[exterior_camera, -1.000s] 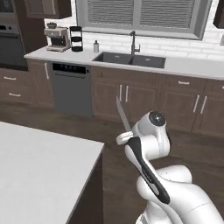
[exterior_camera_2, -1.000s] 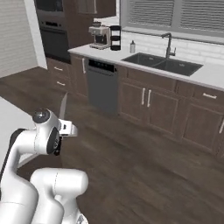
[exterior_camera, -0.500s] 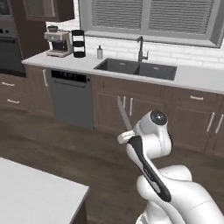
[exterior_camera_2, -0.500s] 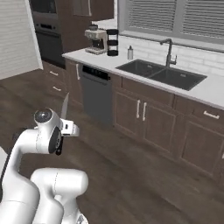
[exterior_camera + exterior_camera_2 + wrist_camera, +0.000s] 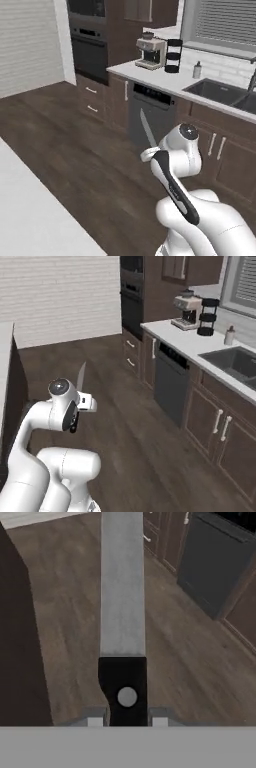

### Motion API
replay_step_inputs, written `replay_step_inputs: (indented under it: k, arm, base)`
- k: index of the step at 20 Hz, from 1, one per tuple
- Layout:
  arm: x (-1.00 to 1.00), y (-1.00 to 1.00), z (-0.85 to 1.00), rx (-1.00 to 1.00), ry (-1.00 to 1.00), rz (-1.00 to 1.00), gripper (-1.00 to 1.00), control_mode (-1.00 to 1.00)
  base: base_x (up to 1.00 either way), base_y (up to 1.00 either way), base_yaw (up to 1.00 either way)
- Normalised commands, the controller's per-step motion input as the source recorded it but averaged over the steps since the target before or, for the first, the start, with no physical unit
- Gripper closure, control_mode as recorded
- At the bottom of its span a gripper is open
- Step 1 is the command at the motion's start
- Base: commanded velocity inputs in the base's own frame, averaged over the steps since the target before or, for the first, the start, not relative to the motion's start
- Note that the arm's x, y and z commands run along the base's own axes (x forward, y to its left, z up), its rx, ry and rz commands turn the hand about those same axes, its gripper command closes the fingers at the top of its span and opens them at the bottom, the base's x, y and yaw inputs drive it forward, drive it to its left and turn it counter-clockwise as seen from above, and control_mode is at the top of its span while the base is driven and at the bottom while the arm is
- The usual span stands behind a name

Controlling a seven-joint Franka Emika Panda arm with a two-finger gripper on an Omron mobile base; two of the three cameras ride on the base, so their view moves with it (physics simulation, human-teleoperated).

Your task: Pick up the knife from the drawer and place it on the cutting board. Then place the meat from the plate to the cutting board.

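my gripper [image 5: 127, 719] is clamped on the knife [image 5: 123, 612] at the black handle, the silver blade running out to one side of the fingers, so its long axis is crosswise to my hand. in the left base view the blade [image 5: 147, 131] sticks up and slightly left from the wrist; in the right base view it stands nearly upright above the hand [image 5: 81, 378]. knife is in the air, over bare dark wood floor [image 5: 190, 642], touching nothing but me. to the right is the counter run with the dishwasher [image 5: 150, 117], coffee machine [image 5: 150, 52] and sink [image 5: 220, 93]; a pale counter edge [image 5: 30, 210] sits near left. i can't spot the cutting board from here, so which way it lies from the blade tip i cannot tell. my read: first half is mid-way, knife picked, placing not yet done. the placing will want the blade laid flat, so the wrist has to pitch down from this upright pose. risk: the long blade sticks out sideways, so it may catch a counter edge.
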Motion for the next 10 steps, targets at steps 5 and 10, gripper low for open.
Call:
replay_step_inputs:
  k: [5,10]
  arm:
    - [0.0,0.0,0.0,0.0,0.0,0.0,1.0,1.0]
    - [0.0,0.0,0.0,0.0,0.0,0.0,1.0,1.0]
  base:
    - [1.0,-0.13,0.73]
    - [1.0,-0.04,0.71]
